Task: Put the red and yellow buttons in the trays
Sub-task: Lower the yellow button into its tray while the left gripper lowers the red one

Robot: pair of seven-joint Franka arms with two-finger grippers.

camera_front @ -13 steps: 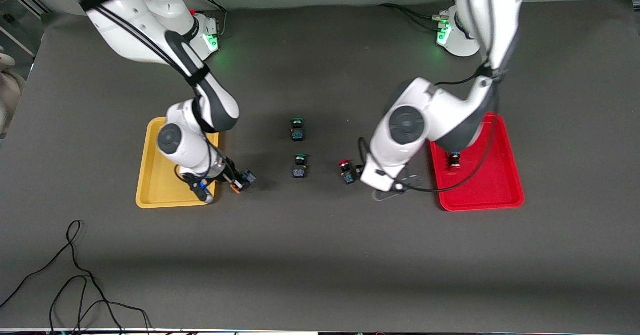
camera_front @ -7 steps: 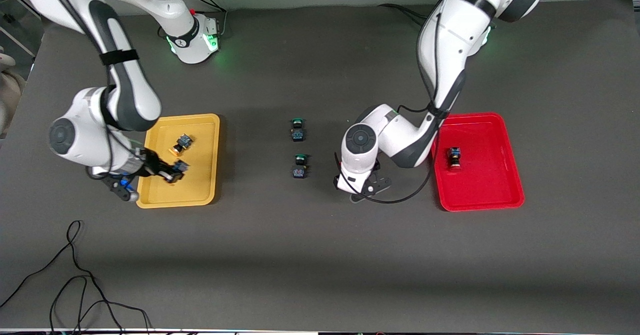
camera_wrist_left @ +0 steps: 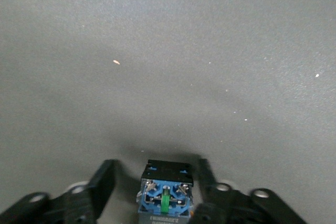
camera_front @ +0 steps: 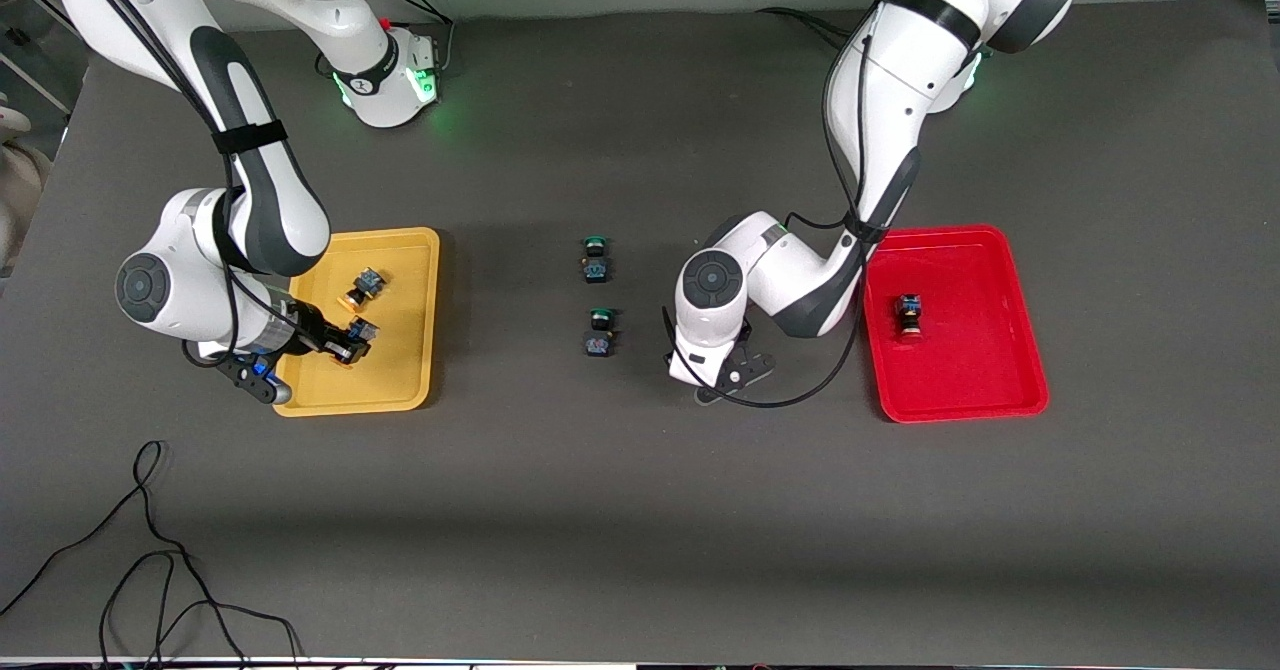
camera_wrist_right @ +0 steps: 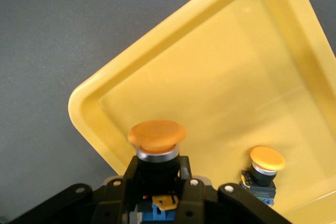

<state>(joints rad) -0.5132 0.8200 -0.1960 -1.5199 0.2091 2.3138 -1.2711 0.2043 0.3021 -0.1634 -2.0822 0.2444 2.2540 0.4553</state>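
My right gripper (camera_front: 338, 346) is shut on a yellow-capped button (camera_front: 352, 336) and holds it just over the yellow tray (camera_front: 405, 370). In the right wrist view the held button (camera_wrist_right: 156, 139) sits between the fingers of the right gripper (camera_wrist_right: 157, 179), over the tray (camera_wrist_right: 210, 72). A second yellow button (camera_front: 362, 288) lies in that tray and also shows in the right wrist view (camera_wrist_right: 265, 169). My left gripper (camera_front: 718, 370) is low over the table beside the red tray (camera_front: 1010, 400). Its open fingers straddle a black-and-blue button body (camera_wrist_left: 165, 195), whose cap is hidden. A red button (camera_front: 908, 315) lies in the red tray.
Two green-capped buttons (camera_front: 595, 258) (camera_front: 599, 333) stand on the mat midway between the trays. Loose black cables (camera_front: 150, 550) lie near the front edge at the right arm's end.
My right gripper carried the yellow button from the mat beside the yellow tray to over the tray. My left gripper moved over the red button on the mat, hiding it from the front.
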